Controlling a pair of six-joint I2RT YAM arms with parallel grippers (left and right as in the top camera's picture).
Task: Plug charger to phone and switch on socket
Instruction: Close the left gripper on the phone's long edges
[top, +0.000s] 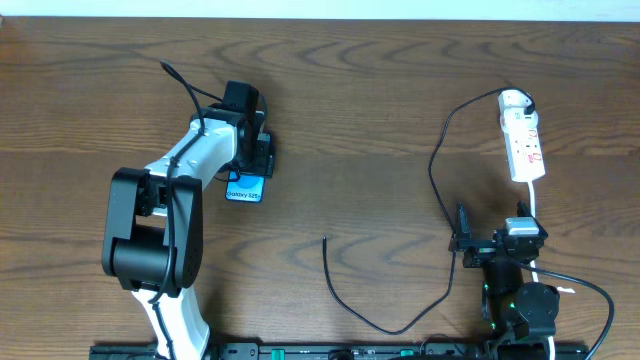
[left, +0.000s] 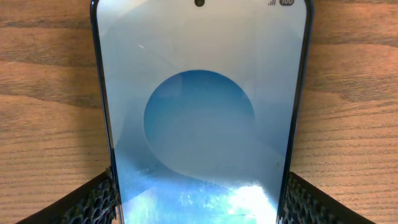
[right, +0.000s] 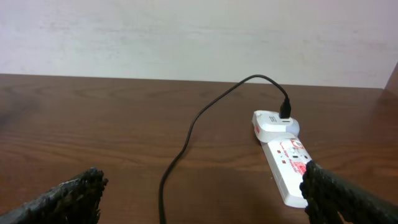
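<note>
We are securing the phone at nine o'clock, left gripper straddling it, clamp unclear; next our gaping right gripper must fetch the charger tip at six o'clock.

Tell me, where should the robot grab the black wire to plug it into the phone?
Just behind the free tip of the charger, coming straight down from above and straddling the wire. That end lies flat and loose on the table, and a hold close to the tip should keep it from flopping.
</note>
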